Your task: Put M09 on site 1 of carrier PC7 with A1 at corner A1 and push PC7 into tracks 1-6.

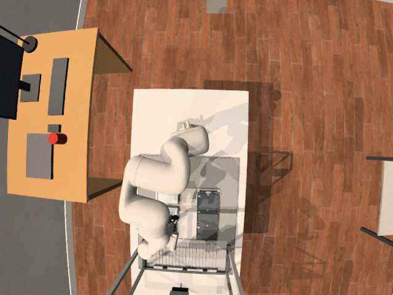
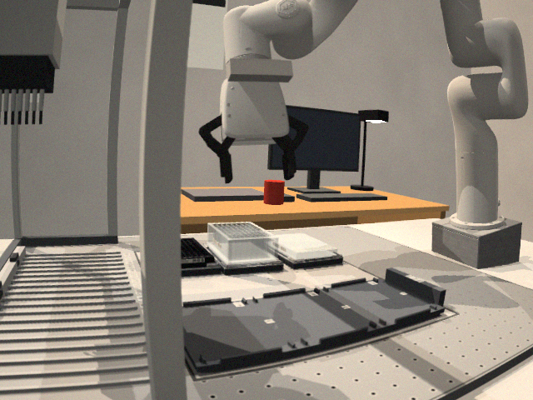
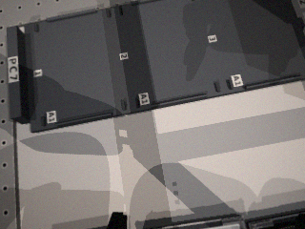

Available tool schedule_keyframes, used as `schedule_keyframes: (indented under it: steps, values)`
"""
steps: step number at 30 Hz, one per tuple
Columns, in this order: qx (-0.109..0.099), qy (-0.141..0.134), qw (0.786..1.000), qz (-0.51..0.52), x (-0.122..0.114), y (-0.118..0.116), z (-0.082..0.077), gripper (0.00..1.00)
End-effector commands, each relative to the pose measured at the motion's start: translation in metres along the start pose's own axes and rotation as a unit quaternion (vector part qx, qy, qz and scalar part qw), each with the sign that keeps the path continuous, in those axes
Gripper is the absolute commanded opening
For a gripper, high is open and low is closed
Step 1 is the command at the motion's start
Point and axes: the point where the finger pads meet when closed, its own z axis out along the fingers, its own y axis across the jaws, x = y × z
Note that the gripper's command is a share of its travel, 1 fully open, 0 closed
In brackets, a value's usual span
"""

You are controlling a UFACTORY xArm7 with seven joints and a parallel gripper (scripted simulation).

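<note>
PC7 carrier (image 2: 310, 316) lies loose on surface (image 2: 430, 357) before rails (image 2: 68, 301), all 3 sites bare. Tags read "PC7" (image 3: 12, 69), 1/2/3, "A1" per site. M09 block (image 2: 241, 242) in middle nest. Pincer (image 2: 257, 172) wide, holds nothing, hanging above nests.
</note>
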Motion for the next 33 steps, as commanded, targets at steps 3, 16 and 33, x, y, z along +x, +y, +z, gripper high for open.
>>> schedule_keyframes:
  steps: [3,16,33]
  values:
    - [-0.009,-0.052,0.998,-0.025,-0.019,0.002,-0.011,1.00]
    - [-0.027,-0.145,0.986,-0.078,-0.057,0.009,-0.036,1.00]
    - [-0.027,-0.148,0.985,-0.080,-0.061,0.011,-0.040,1.00]
